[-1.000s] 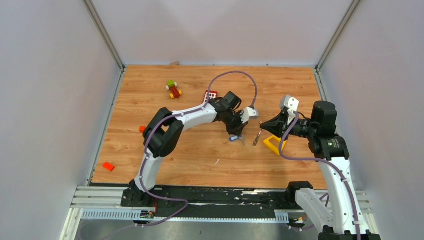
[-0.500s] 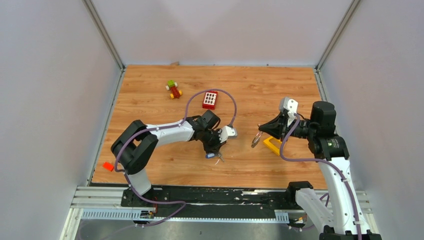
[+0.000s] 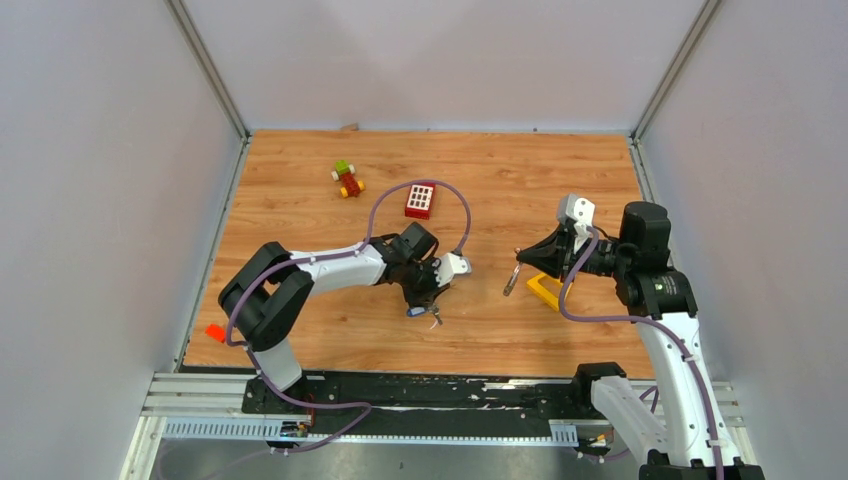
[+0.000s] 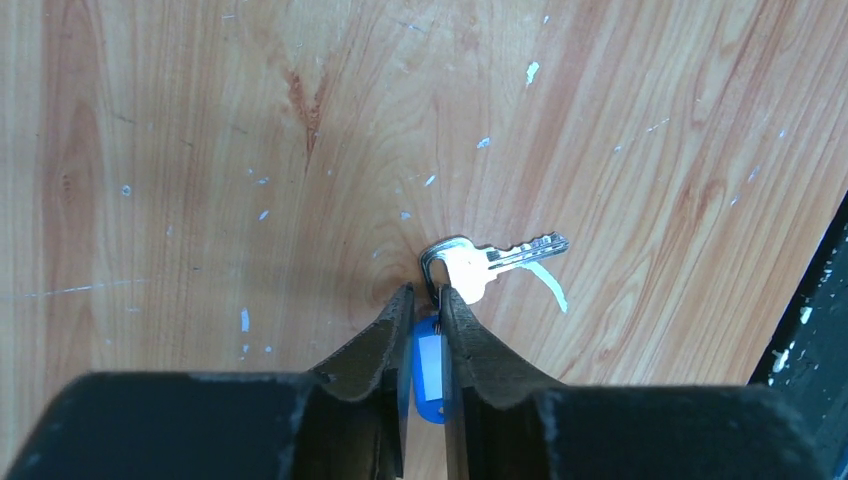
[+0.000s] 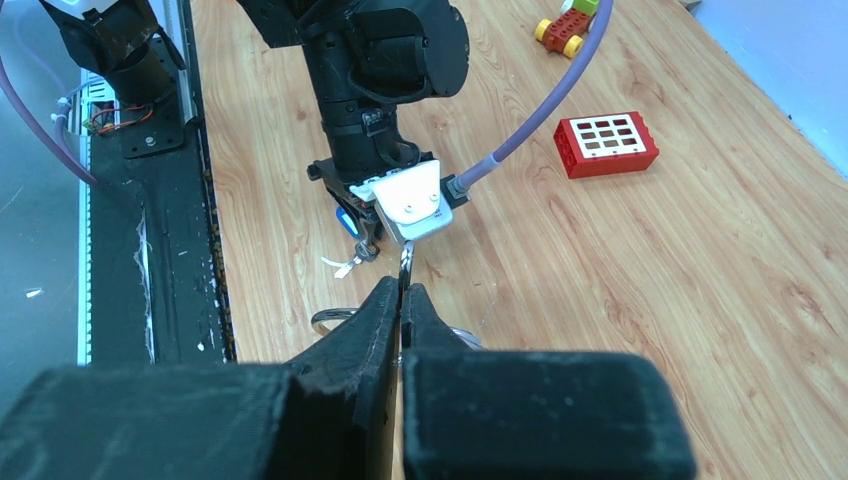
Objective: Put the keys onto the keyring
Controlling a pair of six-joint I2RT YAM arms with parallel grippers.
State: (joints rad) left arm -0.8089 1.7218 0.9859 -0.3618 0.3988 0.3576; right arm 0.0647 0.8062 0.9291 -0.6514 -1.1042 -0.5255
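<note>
The small silver metal key (image 4: 480, 268) lies flat on the wooden tabletop (image 4: 200, 150), and its blue plastic tag (image 4: 428, 368) sits between the black fingers (image 4: 380, 340) of the left hand (image 4: 427, 293), which points slantwise down at it. We cannot tell whether those fingers pinch the tag or only flank it; the gap is narrow. The thin round silver wire keyring (image 5: 332, 318) is well apart from the key, clamped in the closed right hand (image 5: 402, 292) above the tabletop near the yellow triangular block (image 3: 545, 291), with arcs of wire showing on both sides of the fingers. We judge the step to be regripping the key so its hole can meet the ring. To do it well, we would take the key by its head rather than the floppy tag, leave the hole uncovered, and hold the right hand steady with the ring presented toward the left
</note>
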